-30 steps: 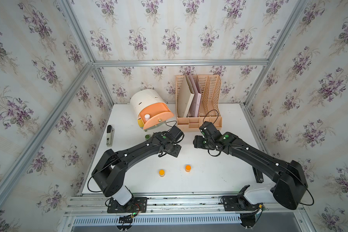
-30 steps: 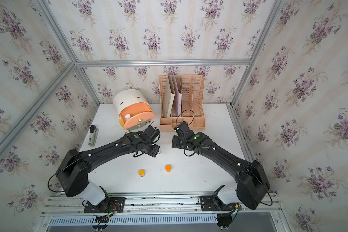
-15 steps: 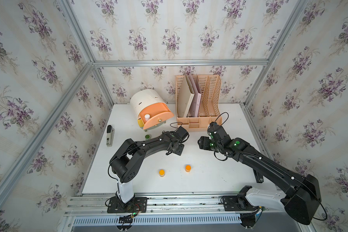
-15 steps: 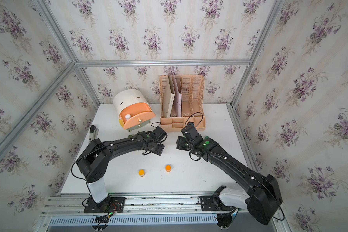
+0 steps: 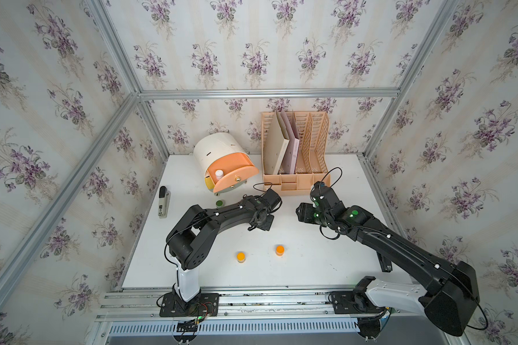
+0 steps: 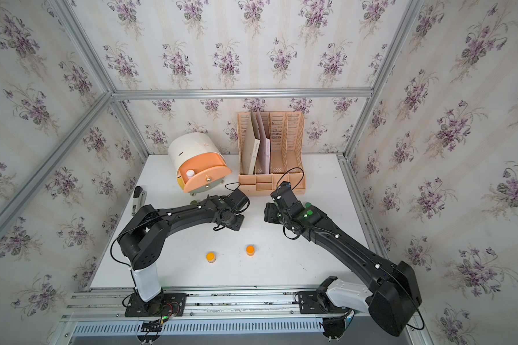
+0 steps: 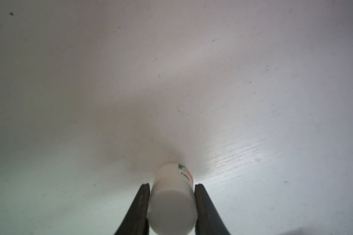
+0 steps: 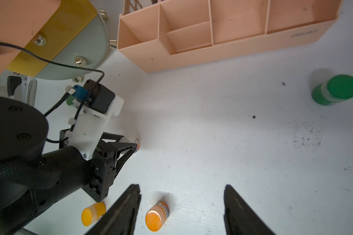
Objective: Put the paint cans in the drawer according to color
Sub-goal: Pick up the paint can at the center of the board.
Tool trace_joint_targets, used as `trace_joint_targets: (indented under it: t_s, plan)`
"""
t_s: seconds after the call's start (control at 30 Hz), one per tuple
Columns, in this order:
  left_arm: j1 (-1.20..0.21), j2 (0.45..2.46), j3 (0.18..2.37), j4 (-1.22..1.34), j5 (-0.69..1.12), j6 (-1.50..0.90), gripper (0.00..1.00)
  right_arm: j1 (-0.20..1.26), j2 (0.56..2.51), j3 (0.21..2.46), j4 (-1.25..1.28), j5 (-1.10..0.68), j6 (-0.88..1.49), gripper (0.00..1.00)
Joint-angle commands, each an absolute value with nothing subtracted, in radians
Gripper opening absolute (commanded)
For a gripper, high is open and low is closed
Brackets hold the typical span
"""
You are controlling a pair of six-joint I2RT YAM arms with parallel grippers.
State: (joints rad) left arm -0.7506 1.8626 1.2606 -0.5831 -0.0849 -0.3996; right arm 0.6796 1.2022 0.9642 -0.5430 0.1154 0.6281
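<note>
Between the jaws of the left gripper (image 7: 172,186) sits a white can (image 7: 171,205), pinched on both sides, its base on the table (image 7: 192,81). Facing them across bare table, the jaws of the right gripper (image 8: 181,187) stand spread and grip nothing. A yellow can (image 8: 156,217) and an orange can (image 8: 93,213) stand upright, apart from each other, nearer the arm bases than either pair of jaws. A green can (image 8: 336,89) stands beside the right jaws, on the side away from the left ones. Beyond the left jaws, toward the back wall, is the drawer (image 5: 219,149). Its peach top tray is pulled out, with a 2nd white can (image 5: 219,174) upright inside. A 2nd green can (image 5: 219,203) stands just short of it. The rack (image 5: 295,155) is beyond the right jaws. The stapler (image 5: 163,201) lies well out past the left arm.
</note>
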Motion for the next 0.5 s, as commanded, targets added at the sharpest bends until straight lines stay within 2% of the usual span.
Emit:
trace_joint_targets:
  t_s: [0.0, 0.23, 0.47]
  plan:
    - [-0.752, 1.812, 1.302, -0.652, -0.091, -0.393, 0.24, 0.678, 1.195, 0.966, -0.537, 0.127, 0.620, 0.68]
    - [-0.762, 1.669, 1.526, -0.904, -0.116, -0.317, 0.22, 0.679, 1.179, 0.960, -0.506, 0.121, 0.616, 0.68]
    - [-0.734, 1.683, 1.880, -1.127, -0.203, -0.213, 0.22, 0.679, 1.166, 0.945, -0.457, 0.083, 0.615, 0.67]
